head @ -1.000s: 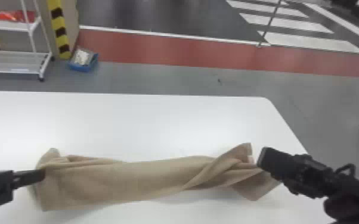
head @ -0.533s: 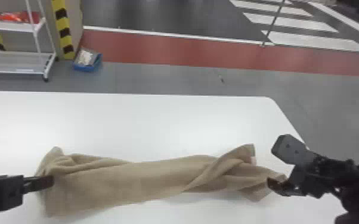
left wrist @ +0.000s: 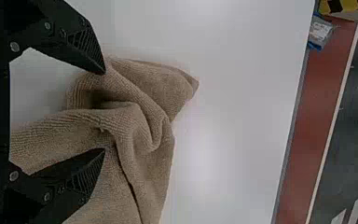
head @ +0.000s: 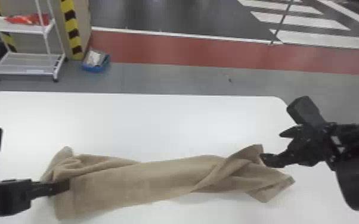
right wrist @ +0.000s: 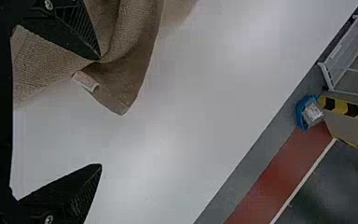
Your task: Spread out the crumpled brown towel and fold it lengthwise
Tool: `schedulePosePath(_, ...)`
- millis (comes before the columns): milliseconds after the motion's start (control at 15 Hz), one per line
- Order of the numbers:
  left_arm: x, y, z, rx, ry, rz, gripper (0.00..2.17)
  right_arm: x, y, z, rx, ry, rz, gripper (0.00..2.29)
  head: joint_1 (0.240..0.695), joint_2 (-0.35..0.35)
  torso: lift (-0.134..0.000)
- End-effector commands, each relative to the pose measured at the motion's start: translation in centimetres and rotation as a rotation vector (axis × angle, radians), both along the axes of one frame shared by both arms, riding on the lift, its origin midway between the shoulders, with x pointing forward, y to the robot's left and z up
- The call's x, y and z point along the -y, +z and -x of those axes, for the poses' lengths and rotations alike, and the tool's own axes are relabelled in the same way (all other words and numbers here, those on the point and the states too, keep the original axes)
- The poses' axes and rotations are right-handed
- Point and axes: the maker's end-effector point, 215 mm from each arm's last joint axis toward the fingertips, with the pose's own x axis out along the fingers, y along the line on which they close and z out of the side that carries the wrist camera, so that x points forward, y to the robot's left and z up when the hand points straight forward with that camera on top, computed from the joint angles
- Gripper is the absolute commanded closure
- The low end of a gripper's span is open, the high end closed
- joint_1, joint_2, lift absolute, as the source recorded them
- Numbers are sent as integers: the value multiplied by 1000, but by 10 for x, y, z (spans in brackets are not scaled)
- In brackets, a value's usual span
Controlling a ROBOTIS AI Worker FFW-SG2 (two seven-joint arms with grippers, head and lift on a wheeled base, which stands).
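We find the left gripper [head: 65, 186], fingers spread, at the left end of the brown towel [head: 146, 181]; the right gripper [head: 271, 146], likewise spread, adjoins its right end.

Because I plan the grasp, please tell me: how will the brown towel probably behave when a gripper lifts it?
The towel will probably hang limp, since it already lies in soft folds and a twist. Its ribbed, textured cloth looks unlikely to slip much between the fingers. It seems unlikely to open flat by itself, as one end is bunched.
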Motion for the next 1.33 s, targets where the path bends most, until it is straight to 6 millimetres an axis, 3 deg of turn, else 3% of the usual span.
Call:
schedulePosePath(0, 0, -1, 2, -1, -1, 0, 87, -10, -12, -22, -35, -18, -79, 76, 695, -178, -124)
schedulePosePath(267, 3, 0, 3, 3, -7, 0, 87, -21, -14, -37, -84, -18, -158, 83, 695, -155, -124)
schedulePosePath(467, 2, 1, 2, 6, -5, 0, 90, -31, -25, -31, -173, -10, -246, 130, 695, -142, -124)
schedulePosePath(600, 2, 1, 3, 6, -4, 0, 90, -32, -33, -27, -222, -6, -290, 144, 695, -131, -124)
schedulePosePath(867, -2, -1, 6, 3, 5, -2, 90, -25, -24, -30, -244, 6, -368, 144, 695, -129, -124)
schedulePosePath(1267, -4, -1, 7, 1, 9, -3, 90, -14, -27, -32, -285, 44, -402, 191, 695, -137, -124)
